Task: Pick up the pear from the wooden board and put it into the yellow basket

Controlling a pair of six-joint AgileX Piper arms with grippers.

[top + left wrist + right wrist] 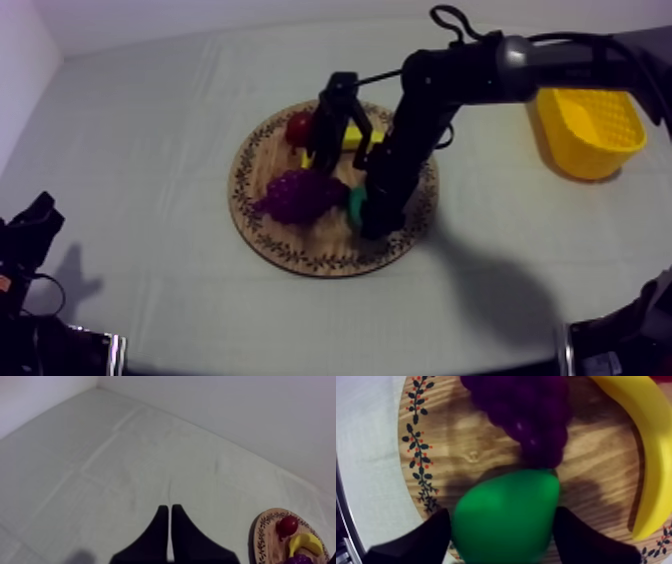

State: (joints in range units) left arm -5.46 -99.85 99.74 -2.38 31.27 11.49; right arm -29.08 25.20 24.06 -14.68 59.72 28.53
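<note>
The green pear (506, 513) lies on the round wooden board (461, 451), just below the tip of the purple grapes (531, 411). My right gripper (503, 521) has come down over it, one black finger against each side, open around the pear. In the top view the right gripper (368, 212) is low over the board's (290, 245) right half, where a sliver of the pear (355, 203) shows beside it. My left gripper (170, 510) is shut on nothing, its fingers together over bare cloth, and sits low at the left (35, 225).
The yellow basket (588, 130) stands at the far right. The board also carries grapes (297, 193), a small red fruit (298, 127) and a banana (357, 140). The banana (646, 451) lies close to the right finger's side.
</note>
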